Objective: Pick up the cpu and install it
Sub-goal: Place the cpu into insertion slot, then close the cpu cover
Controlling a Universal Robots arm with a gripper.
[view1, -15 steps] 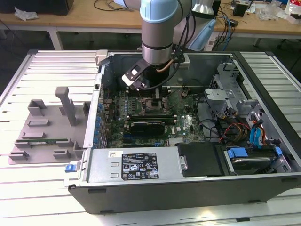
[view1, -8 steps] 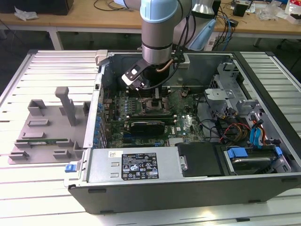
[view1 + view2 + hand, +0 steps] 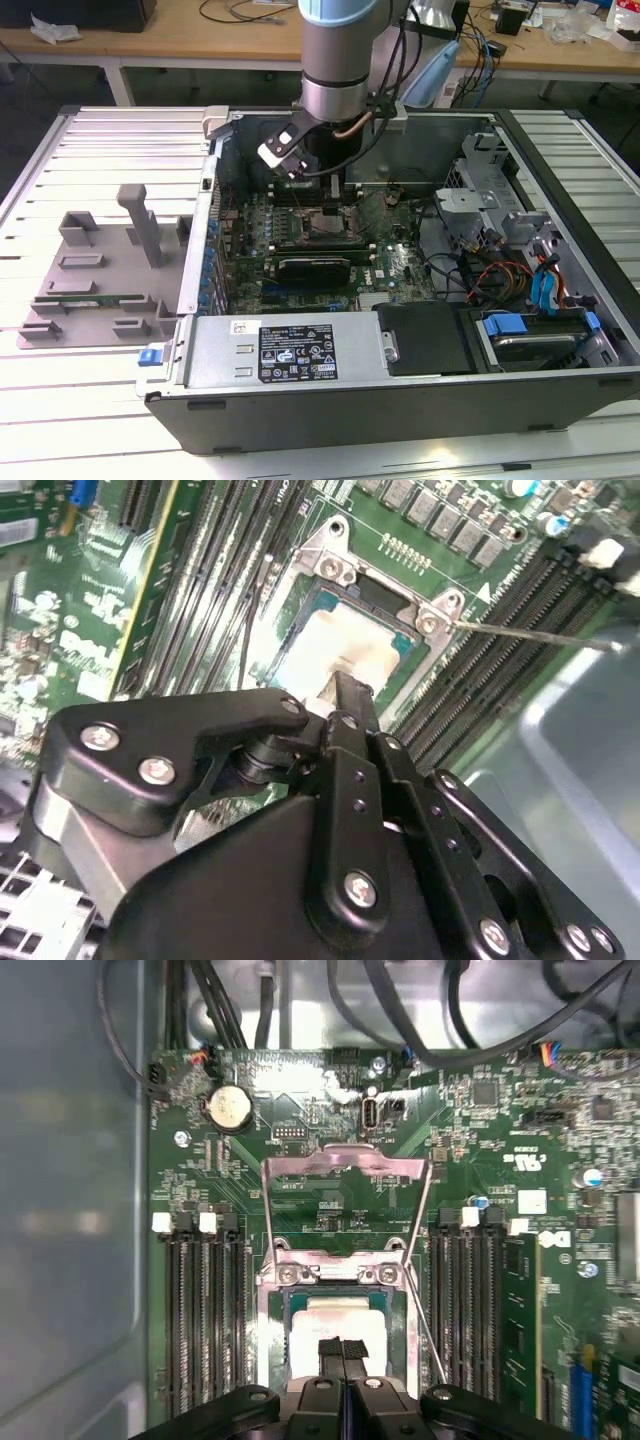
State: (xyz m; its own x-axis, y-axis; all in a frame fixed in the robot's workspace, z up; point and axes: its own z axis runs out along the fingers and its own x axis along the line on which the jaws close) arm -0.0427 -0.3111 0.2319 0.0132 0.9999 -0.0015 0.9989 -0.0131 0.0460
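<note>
The cpu (image 3: pixel 335 1318), a silvery-white square plate, lies flat in the black socket on the green motherboard; it also shows as the cpu (image 3: pixel 335 645) in the second wrist view. My gripper (image 3: pixel 343 1352) hangs right over its middle, fingers pressed together with no gap and nothing between them. In the second wrist view the gripper (image 3: pixel 347 692) has its tip at or just above the plate; I cannot tell if it touches. The metal load plate (image 3: pixel 345 1172) stands flipped open behind the socket, and the thin lever (image 3: pixel 530 635) sticks out to one side. In the exterior view the arm's wrist (image 3: pixel 335 100) reaches down into the open computer case (image 3: pixel 400 400).
Black memory slots (image 3: pixel 200 1310) flank the socket on both sides, one holding a green memory stick (image 3: pixel 520 1310). Cables (image 3: pixel 420 1010) hang past the board's edge. A drive cage (image 3: pixel 480 180) stands at the exterior view's right. A grey fixture (image 3: pixel 100 270) sits outside the case on the left.
</note>
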